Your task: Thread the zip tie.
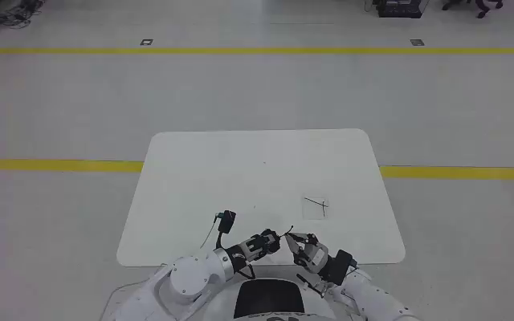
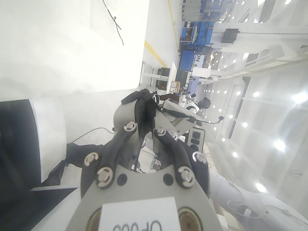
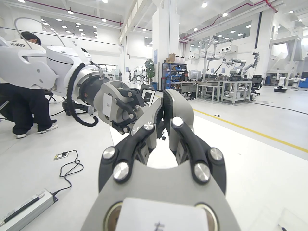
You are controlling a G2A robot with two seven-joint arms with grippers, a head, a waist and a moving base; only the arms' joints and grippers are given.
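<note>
In the top view, two thin black plastic zip ties (image 1: 316,206) lie crossed on the white rounded counter (image 1: 241,168), toward its right side. The left tool (image 1: 271,239) and right tool (image 1: 295,241) sit close together at the counter's near edge.

In the left wrist view, the left tool (image 2: 144,100) has its fingers pressed together. The zip ties (image 2: 109,13) lie flat on the counter (image 2: 48,49).

In the right wrist view, the right tool (image 3: 163,104) is pressed together too.
</note>
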